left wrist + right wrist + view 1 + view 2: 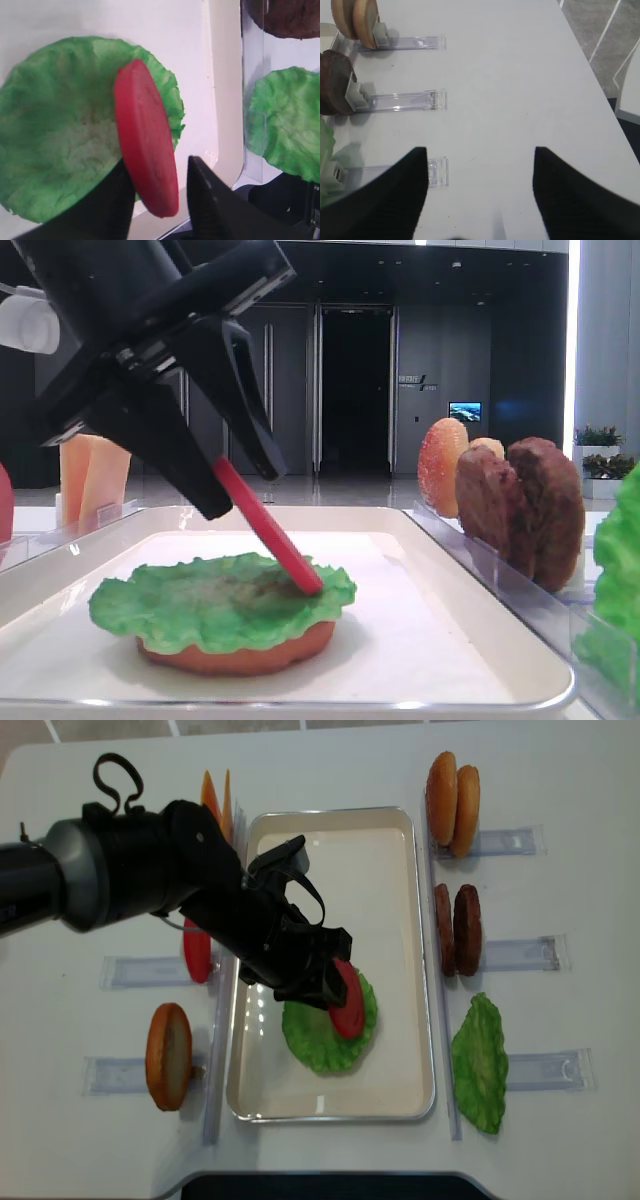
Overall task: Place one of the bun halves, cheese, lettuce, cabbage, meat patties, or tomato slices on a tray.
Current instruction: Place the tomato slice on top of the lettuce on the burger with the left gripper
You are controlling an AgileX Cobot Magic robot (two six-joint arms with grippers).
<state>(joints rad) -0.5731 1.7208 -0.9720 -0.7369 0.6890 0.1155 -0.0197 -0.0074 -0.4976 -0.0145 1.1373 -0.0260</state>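
Red against black: tomato slice (145,145) flanked by the fingers (210,200) of the left gripper (240,492); touches one finger, shows a sliver of gap at the other; cannot tell whether pinched or just let go. Stands tilted, lower edge resting on the lettuce (60,140); lies over a bun half (240,650) near the middle of the tray (330,1115), toward its front end.

Looks like the placing step for the tomato, nearly done; next move probably calls for spreading the fingers fully and lifting straight up off the tray, so the slice tips flat onto the leaf rather than dragging along or sliding onto bare tray.

Off the tray's right side: right gripper (480,190) parked above bare table, fingers wide apart with nothing between; meat patties (520,505) and a second leaf (480,1065) waiting in clear racks (405,101).

Hard to make out: contact faces of the left fingers, masked by the slice itself; bun half mostly covered by lettuce; left-side racks partly behind the arm in the overhead view.
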